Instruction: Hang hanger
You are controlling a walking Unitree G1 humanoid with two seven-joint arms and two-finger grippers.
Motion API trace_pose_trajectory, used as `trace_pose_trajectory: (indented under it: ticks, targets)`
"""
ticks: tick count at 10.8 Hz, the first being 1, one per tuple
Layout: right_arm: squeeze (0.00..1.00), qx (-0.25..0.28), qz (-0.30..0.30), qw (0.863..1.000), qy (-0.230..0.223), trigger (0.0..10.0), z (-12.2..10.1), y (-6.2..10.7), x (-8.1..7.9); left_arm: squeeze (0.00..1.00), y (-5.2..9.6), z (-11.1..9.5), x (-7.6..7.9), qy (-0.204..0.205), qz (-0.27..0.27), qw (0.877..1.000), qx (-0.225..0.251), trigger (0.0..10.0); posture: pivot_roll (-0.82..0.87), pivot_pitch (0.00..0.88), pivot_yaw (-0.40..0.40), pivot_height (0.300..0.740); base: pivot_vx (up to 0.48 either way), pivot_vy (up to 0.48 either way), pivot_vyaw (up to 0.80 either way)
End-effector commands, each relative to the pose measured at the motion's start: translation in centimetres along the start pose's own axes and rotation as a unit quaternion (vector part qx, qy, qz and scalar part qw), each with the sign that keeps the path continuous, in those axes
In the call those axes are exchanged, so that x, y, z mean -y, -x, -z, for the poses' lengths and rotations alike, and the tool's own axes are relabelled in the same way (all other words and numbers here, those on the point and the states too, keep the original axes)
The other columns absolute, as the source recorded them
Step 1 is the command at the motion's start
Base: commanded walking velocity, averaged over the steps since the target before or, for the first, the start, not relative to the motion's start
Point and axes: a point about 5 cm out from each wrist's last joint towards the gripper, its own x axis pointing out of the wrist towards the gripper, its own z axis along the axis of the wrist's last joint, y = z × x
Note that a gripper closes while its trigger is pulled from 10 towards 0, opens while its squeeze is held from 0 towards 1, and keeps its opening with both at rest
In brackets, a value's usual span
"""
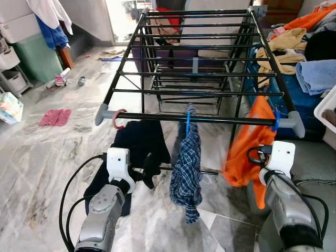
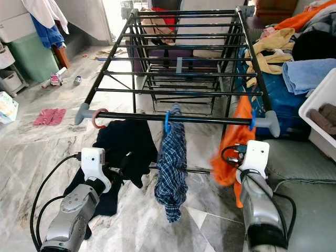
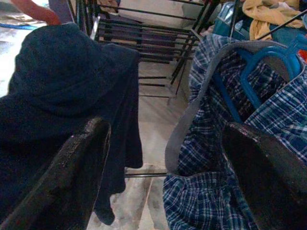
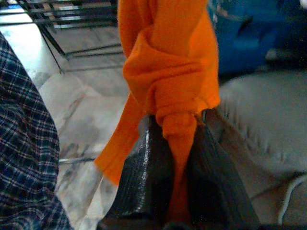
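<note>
Already three garments hang from the front bar (image 1: 210, 118) of the rack (image 1: 199, 58): a black top (image 1: 137, 143) on a red hanger (image 1: 117, 119) at the robot's left, a plaid shirt (image 1: 187, 168) on a blue hanger (image 1: 188, 122) in the middle, and an orange garment (image 1: 253, 137) at the right end, under a blue hook (image 1: 276, 122).

The right gripper (image 4: 178, 163) is clenched on a bunched fold of the orange cloth, low on the garment, just beside the bar's right end. The left gripper (image 3: 163, 163) is released, fingers (image 3: 72, 163) spread wide, hovering between the black top and the plaid shirt, with nothing between them.

By the look of it, the orange piece is soft knit: light, limp and stretchy. Held by the fabric alone, it will sag and swing, and a pull on the cloth could slide it off its hanger or drag the hook along the smooth bar. The hanger itself is the stiff part and the better hold, near the neck below the hook. Whether that hook is fully seated on the bar cannot be told from these views. The rack is a light frame, so a hard tug may shift it on the marble floor (image 1: 63, 157).
</note>
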Motion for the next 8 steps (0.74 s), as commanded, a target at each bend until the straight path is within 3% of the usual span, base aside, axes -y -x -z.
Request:
trace_pose_trajectory:
  ticks: [1,6,8]
  targets:
    - [0.0,-0.005,0.016,1.0,-0.02,10.0,-0.6,-0.4,0.7,0.0,0.1,0.1,-0.3,-0.005,-0.003,1.0,-0.009,10.0,-0.03,0.0,0.06,0.74,0.0,0.0,0.0]
    - [0.0,-0.088,-0.051,0.994,-0.025,10.0,2.8,0.0,-0.8,0.0,0.0,0.3,-0.2,-0.01,0.007,1.0,-0.021,10.0,-0.03,0.0,0.068,0.74,0.0,0.0,0.0]
    - [0.0,-0.08,-0.076,0.994,-0.006,10.0,2.0,-0.4,-1.1,0.0,0.0,0.4,-0.2,-0.011,0.007,1.0,-0.024,10.0,-0.03,0.0,0.068,0.74,0.0,0.0,0.0]
